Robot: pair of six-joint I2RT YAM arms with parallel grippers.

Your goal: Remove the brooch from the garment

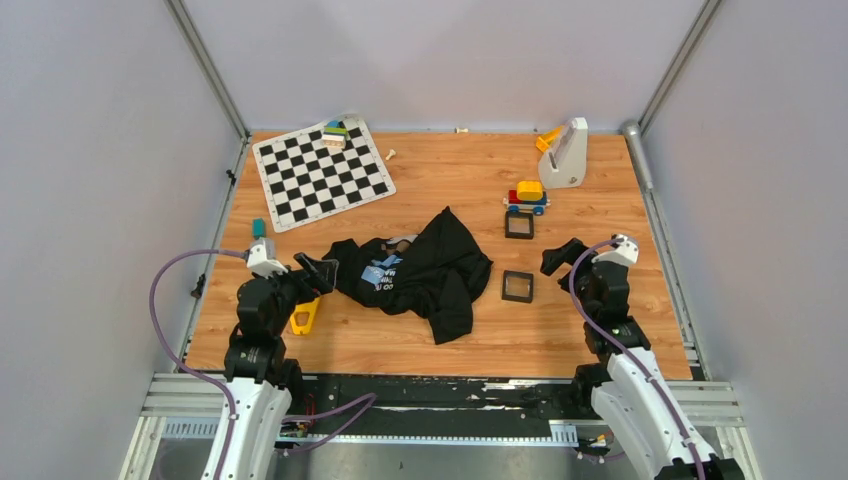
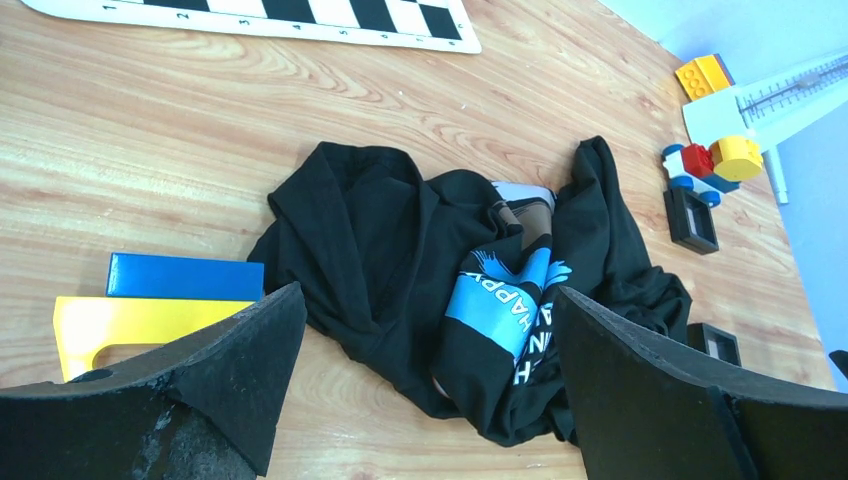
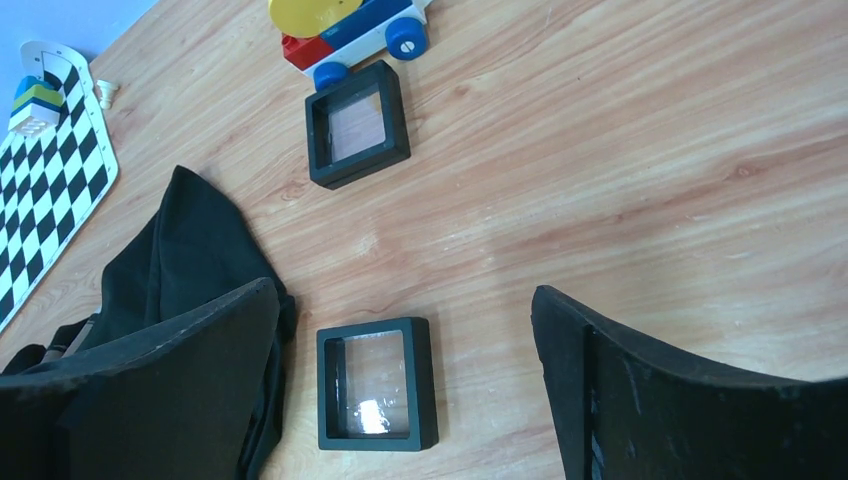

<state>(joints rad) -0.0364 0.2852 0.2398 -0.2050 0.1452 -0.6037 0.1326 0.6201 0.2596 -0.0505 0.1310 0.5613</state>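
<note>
The crumpled black T-shirt with a light-blue graphic and white lettering (image 1: 430, 275) is lying near the middle of the wood-grain counter (image 1: 450, 170). In the left wrist view, a grey-brown patch of the shirt's print is showing among the folds, just above the graphic. The left pincer (image 2: 428, 295) is standing wide open and gripping nothing, facing the T-shirt from its left edge. Its tips are not touching the fabric. The right pincer (image 3: 405, 290) is also standing wide open and empty, hovering over bare counter to the right of the T-shirt. The nearer black square frame (image 3: 378, 383) is lying between its fingers in the wrist view, just beside the fabric. The farther black square frame (image 3: 358, 124) is sitting next to a multicoloured toy-brick car (image 3: 350, 30).
</note>
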